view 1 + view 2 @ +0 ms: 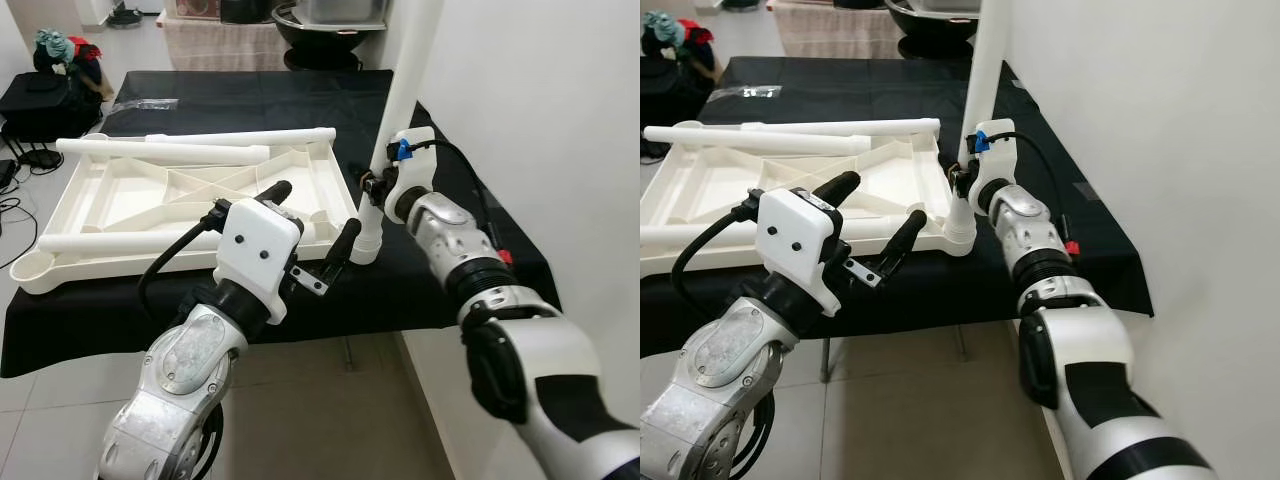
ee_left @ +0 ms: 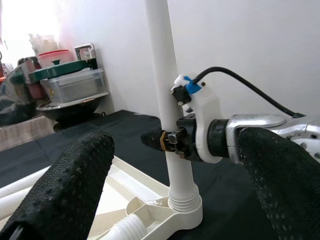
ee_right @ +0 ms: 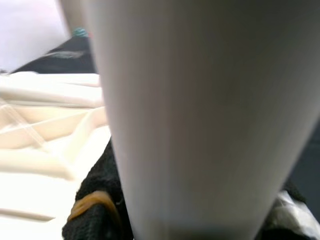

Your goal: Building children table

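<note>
The white plastic tabletop (image 1: 180, 190) lies upside down on the black table (image 1: 250, 100). One white leg (image 1: 405, 90) stands upright in the socket (image 2: 185, 210) at the tabletop's near right corner. My right gripper (image 1: 372, 185) is shut on this leg just above the socket; the leg (image 3: 200, 115) looms close in the right wrist view. My left gripper (image 1: 318, 207) is open, hovering just left of the socket, its fingers (image 2: 65, 185) apart and holding nothing. Loose legs (image 1: 160, 152) lie across the tabletop's far side, and another (image 1: 120, 240) along its near side.
A white wall (image 1: 550, 100) runs close along the table's right side. The table's front edge is just under my arms, with tiled floor (image 1: 330, 400) below. A black stand with clothes (image 1: 50, 90) is at far left; pots and boxes (image 1: 320, 20) are behind.
</note>
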Controlling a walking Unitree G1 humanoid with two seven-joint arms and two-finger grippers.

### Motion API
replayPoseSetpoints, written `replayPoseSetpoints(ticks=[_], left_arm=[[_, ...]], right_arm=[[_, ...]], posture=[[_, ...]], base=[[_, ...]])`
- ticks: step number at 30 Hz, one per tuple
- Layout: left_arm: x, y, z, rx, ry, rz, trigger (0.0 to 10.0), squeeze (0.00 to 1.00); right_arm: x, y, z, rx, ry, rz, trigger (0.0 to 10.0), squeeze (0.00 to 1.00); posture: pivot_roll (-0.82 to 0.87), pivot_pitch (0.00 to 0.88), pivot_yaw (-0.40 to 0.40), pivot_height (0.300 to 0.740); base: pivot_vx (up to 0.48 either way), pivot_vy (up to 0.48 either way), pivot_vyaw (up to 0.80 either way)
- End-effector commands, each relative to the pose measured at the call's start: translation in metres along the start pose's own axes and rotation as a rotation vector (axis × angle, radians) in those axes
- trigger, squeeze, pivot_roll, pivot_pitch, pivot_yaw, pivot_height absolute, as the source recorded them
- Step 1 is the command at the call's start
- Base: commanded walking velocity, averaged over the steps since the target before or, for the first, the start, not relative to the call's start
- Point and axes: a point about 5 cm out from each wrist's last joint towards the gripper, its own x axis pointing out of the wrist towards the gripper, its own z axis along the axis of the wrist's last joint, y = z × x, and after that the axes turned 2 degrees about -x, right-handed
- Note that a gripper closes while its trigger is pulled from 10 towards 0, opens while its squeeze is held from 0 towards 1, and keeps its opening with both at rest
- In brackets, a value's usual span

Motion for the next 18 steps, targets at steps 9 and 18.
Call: replayPoseSetpoints(ticks=[9,18], left_arm=[[0.002,-0.002,0.000,-0.001,0.001,0.000,10.0,0.00],[0.002,-0.004,0.000,-0.010,0.003,0.002,10.0,0.00]], right_arm=[[-0.006,0.022,0.006,0.113,-0.084,-0.394,0.0,0.00],[-0.001,0.079,0.011,0.106,-0.081,-0.196,10.0,0.00]], posture=[[0.08,0.129,-0.098,0.740],[0.08,0.133,-0.101,0.740]], base=[[0.000,0.000,0.00],[0.000,0.000,0.00]])
